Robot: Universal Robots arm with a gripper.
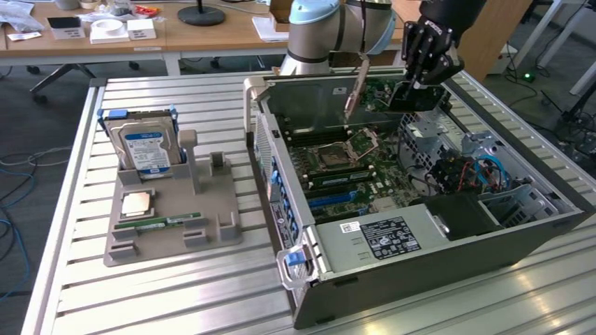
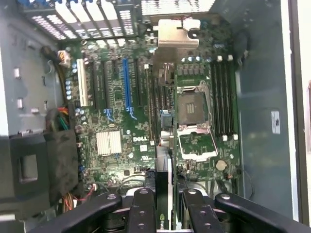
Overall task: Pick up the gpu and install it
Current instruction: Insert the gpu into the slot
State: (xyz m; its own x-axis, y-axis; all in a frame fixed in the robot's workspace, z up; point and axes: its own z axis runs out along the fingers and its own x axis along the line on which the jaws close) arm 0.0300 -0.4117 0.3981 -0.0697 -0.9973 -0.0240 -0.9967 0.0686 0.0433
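Observation:
The gpu (image 1: 380,91) hangs on edge above the open computer case (image 1: 419,237), over the far end of the motherboard (image 1: 359,167). Its silver end bracket (image 1: 356,87) points toward the exterior view's left. My gripper (image 1: 419,84) is shut on the card from above, black fingers on both sides of it. In the wrist view the gpu (image 2: 164,194) runs edge-on between my fingers (image 2: 143,208) toward its bracket (image 2: 177,34), well above the board. The gripper (image 2: 167,216) stays clamped on it. A blue expansion slot (image 2: 127,82) and black slots lie beside the card's line.
The CPU socket (image 2: 194,116) and a heatsink (image 2: 108,142) sit on the board. Cables and a drive cage (image 1: 465,164) crowd the case's right side. A grey holder (image 1: 172,216) at the exterior view's left carries a hard drive (image 1: 144,143), a CPU (image 1: 138,202) and a RAM stick (image 1: 167,223).

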